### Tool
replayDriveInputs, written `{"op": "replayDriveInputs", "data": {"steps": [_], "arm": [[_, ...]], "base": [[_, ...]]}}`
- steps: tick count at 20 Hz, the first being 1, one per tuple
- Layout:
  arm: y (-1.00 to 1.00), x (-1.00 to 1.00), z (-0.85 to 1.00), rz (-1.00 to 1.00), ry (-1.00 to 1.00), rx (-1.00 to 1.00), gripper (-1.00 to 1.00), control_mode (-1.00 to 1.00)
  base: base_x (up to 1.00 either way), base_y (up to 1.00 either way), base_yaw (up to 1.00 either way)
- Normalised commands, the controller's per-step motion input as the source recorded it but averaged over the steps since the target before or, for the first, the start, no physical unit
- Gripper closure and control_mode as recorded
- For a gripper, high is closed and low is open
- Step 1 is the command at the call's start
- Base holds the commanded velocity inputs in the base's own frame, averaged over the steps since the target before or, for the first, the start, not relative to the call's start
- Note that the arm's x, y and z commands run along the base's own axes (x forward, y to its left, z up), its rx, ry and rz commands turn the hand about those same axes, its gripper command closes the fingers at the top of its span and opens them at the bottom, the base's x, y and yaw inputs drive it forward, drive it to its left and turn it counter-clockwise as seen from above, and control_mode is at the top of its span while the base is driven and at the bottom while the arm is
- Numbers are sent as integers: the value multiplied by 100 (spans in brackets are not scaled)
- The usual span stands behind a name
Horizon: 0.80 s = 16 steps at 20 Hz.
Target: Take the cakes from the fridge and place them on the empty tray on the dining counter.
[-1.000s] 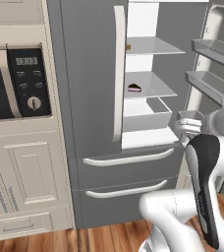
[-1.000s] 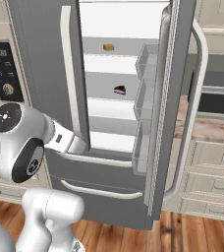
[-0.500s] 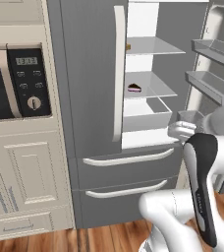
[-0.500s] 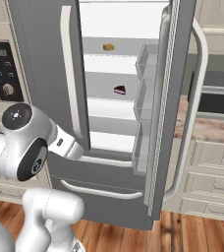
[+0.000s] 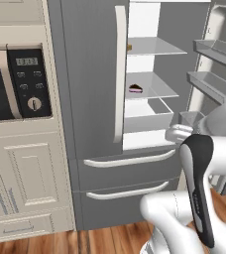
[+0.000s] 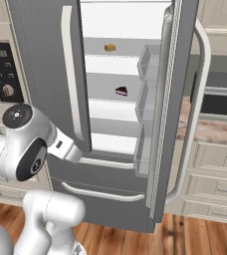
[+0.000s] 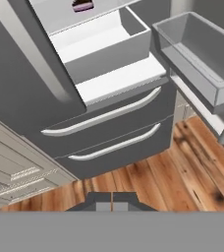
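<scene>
Cakes sit inside the open grey fridge (image 6: pixel 41 60): square tan block (image 6: pixel 110 48) on a high glass shelf, chocolate wedge (image 6: pixel 121 91) one shelf lower. Fingers (image 7: pixel 112 203) look pressed shut together.

Cakes (image 6: pixel 115 69) on open fridge (image 6: pixel 46 50) shelves

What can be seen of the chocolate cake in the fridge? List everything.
The chocolate cake is a small dark brown wedge with a pink-white layer low in its side. It sits upright and alone on the fridge's second glass shelf, one shelf below the tan cake. The right fridge door is open, so it is exposed. Nothing touches it except the shelf. It is too small for finer detail.
</scene>
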Motion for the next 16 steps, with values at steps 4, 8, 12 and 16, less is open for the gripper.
{"op": "replayDriveInputs", "data": {"steps": [4, 8, 12, 16], "arm": [[0, 0, -36, 0, 0, -2, 100, -100], [6, 0, -24, 0, 1, -4, 100, -100], [3, 0, -15, 0, 0, -2, 100, -100], [0, 0, -13, 0, 0, 0, 100, -100]], "base": [[0, 0, 0], [0, 0, 0], [0, 0, 0], [0, 0, 0]]}}
